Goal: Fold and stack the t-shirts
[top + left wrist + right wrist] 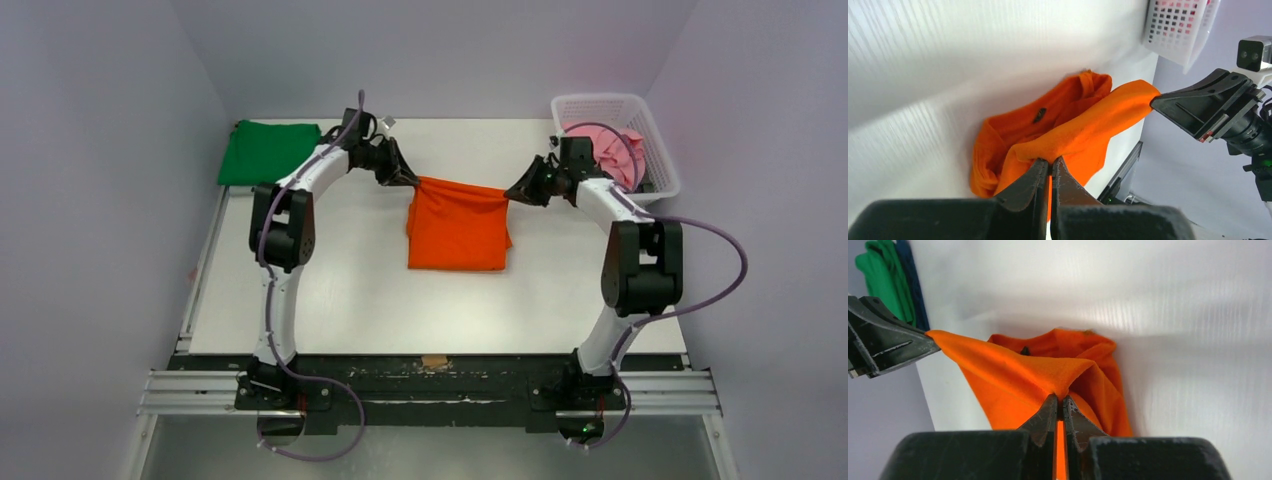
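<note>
Orange t-shirt (458,230): centre of the top view, its upper edge pulled taut between the two grippers, the rest falling in loose folds onto the white table (340,290)
Left gripper (408,180): fingers pinched tight on the shirt's upper-left corner, with no gap between them in the left wrist view
Right gripper (512,193): fingers clamped on the upper-right corner, a sliver of orange cloth showing between them
Green t-shirt (265,152): lying flat at the upper left of the table, well apart from the orange one
Dark blue t-shirt (912,285): a narrow strip just beside the green one, upper left of the right wrist view
Pink t-shirt (612,145): bunched inside the white basket (598,105) at the upper right
</note>
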Controlling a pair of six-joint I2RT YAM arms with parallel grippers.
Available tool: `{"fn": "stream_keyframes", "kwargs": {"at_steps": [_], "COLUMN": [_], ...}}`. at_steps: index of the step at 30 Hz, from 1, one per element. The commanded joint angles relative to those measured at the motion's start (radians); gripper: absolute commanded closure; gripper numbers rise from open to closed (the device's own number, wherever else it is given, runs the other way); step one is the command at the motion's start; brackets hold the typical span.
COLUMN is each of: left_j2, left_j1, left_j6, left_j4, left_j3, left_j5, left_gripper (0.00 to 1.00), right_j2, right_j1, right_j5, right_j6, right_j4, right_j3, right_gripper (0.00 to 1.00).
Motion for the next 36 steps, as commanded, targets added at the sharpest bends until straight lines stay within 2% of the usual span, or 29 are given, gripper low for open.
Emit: {"fn": "stream_keyframes", "kwargs": {"at_steps": [1, 3, 5, 7, 8, 9, 11, 14, 16, 20, 23, 26, 32, 36], "left_j2": [0.129, 0.192, 0.24, 0.26, 0.255, 0.242, 0.198, 0.089, 0.011, -0.079, -0.078, -0.06, 0.003, 0.024], "left_j1": [0.026, 0.026, 0.026, 0.026, 0.026, 0.026, 0.026, 0.026, 0.022, 0.0, -0.026, -0.054, -0.101, -0.133], "left_j6": [-0.004, -0.016, -0.023, -0.028, -0.027, -0.022, -0.002, 0.032, 0.054, 0.098, 0.131, 0.133, 0.109, 0.083], "left_j4": [-0.061, -0.069, -0.099, -0.12, -0.121, -0.128, -0.133, -0.116, -0.101, -0.084, -0.135, -0.103, -0.102, -0.111], "left_j3": [0.201, 0.269, 0.328, 0.361, 0.361, 0.355, 0.325, 0.212, 0.112, -0.06, -0.107, -0.153, -0.108, -0.077], "left_j5": [-0.022, -0.019, -0.036, -0.05, -0.057, -0.069, -0.1, -0.163, -0.203, -0.231, -0.274, -0.265, -0.312, -0.317], "left_gripper": [1.0, 0.98, 0.91, 0.78, 0.68, 0.54, 0.35, 0.19, 0.12, 0.07, 0.06, 0.07, 0.13, 0.18], "right_j2": [0.109, 0.172, 0.24, 0.302, 0.326, 0.341, 0.331, 0.24, 0.143, -0.035, -0.167, -0.281, -0.451, -0.526], "right_j1": [-0.019, -0.021, -0.021, -0.021, -0.022, -0.02, -0.018, -0.018, -0.018, -0.018, -0.018, -0.018, -0.018, -0.018], "right_j5": [0.048, 0.066, 0.076, 0.064, 0.052, 0.043, 0.076, 0.124, 0.153, 0.174, 0.19, 0.208, 0.229, 0.191], "right_j6": [-0.002, -0.005, -0.011, -0.02, -0.025, -0.048, -0.071, -0.082, -0.101, -0.12, -0.117, -0.117, -0.131, -0.135], "right_j4": [0.072, 0.09, 0.108, 0.106, 0.085, 0.054, 0.006, 0.01, 0.014, 0.024, 0.039, 0.028, -0.045, -0.081], "right_j3": [0.107, 0.152, 0.206, 0.273, 0.307, 0.342, 0.369, 0.291, 0.212, 0.035, -0.088, -0.163, -0.214, -0.218], "right_gripper": [1.0, 0.99, 0.88, 0.69, 0.58, 0.5, 0.36, 0.19, 0.16, 0.14, 0.13, 0.11, 0.1, 0.1]}}
